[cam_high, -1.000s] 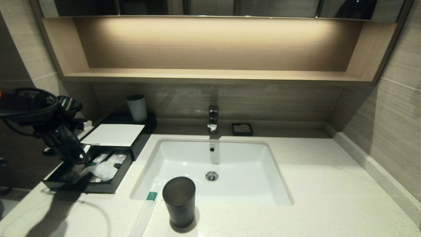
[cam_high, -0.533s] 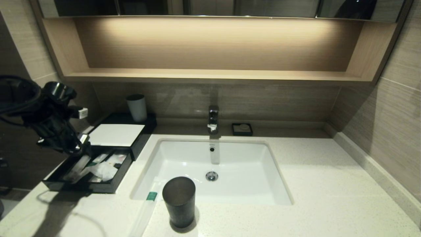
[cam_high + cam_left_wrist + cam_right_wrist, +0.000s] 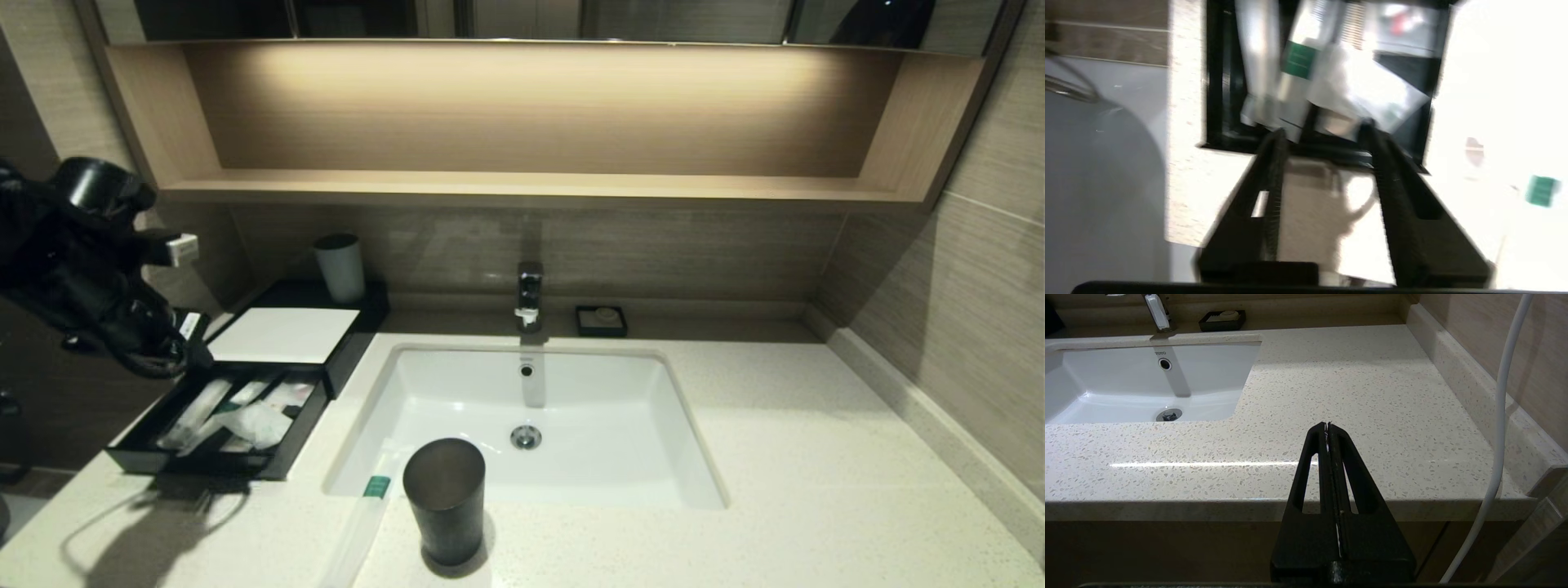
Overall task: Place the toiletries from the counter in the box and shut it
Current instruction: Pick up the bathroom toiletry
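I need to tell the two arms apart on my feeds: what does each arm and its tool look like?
Both are black. The left tool has two long, flat, tapering fingers with ribbed inner faces; in the head view its arm carries looped black cables and a small white tag. The right tool has matching fingers with slotted cut-outs, and a white cable hangs beside it.

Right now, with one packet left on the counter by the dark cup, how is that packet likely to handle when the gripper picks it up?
The packet is long, narrow and film-wrapped, so probably light and somewhat bendy if held at one end. The glossy wrap may be slippery. It lies flat, so it should not roll, but the cup close beside it could tip if bumped.
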Available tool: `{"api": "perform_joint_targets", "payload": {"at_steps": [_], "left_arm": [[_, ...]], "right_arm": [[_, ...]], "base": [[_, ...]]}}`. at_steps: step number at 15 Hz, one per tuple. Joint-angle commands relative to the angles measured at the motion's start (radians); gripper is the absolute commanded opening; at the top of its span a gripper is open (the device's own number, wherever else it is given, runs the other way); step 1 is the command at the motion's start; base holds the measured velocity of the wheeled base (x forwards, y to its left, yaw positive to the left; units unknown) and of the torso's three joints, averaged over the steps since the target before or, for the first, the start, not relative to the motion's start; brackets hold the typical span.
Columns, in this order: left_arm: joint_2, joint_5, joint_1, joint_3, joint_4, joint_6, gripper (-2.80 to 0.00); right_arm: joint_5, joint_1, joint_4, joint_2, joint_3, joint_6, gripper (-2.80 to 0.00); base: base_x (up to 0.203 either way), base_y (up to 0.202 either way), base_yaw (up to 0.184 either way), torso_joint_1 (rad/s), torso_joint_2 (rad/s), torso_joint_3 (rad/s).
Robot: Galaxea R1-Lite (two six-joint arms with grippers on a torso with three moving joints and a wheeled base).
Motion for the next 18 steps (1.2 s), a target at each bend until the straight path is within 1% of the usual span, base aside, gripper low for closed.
{"api": "perform_joint_targets", "payload": {"at_steps": [1,3,5,6,8,10,13,16,18], "left_arm": [[-0.145,-0.074,-0.029,0.082,0.008,-0.027,-2.80],[-0.245,-0.185,-0.052,0.177,0.028,-0.045,-2.80],[-0.337,-0.318,-0.085,0.314,0.044,-0.051,-2.80],[-0.372,-0.367,-0.104,0.381,0.047,-0.052,-2.80],[-0.414,-0.432,-0.143,0.487,0.050,-0.055,-2.80],[-0.419,-0.450,-0.179,0.548,0.050,-0.067,-2.80],[-0.420,-0.451,-0.239,0.579,0.045,-0.096,-2.80],[-0.427,-0.445,-0.337,0.599,0.043,-0.182,-2.80],[-0.443,-0.439,-0.384,0.643,0.040,-0.199,-2.80]], "right_arm": [[0.000,0.000,0.001,0.002,0.000,0.001,-2.80],[0.000,0.000,-0.001,0.002,0.000,0.001,-2.80],[0.000,0.000,-0.001,0.002,0.000,0.001,-2.80],[0.000,0.000,0.000,0.002,0.000,0.001,-2.80],[0.000,0.000,-0.001,0.002,0.000,0.001,-2.80],[0.000,0.000,-0.001,0.002,0.000,0.001,-2.80],[0.000,0.000,-0.001,0.002,0.000,0.001,-2.80],[0.000,0.000,0.001,0.002,0.000,0.001,-2.80],[0.000,0.000,-0.001,0.002,0.000,0.001,-2.80]], "base": [[0.000,0.000,0.000,0.000,0.00,0.000],[0.000,0.000,0.000,0.000,0.00,0.000],[0.000,0.000,0.000,0.000,0.00,0.000],[0.000,0.000,0.000,0.000,0.00,0.000],[0.000,0.000,0.000,0.000,0.00,0.000],[0.000,0.000,0.000,0.000,0.00,0.000],[0.000,0.000,0.000,0.000,0.00,0.000],[0.000,0.000,0.000,0.000,0.00,0.000],[0.000,0.000,0.000,0.000,0.00,0.000]]}}
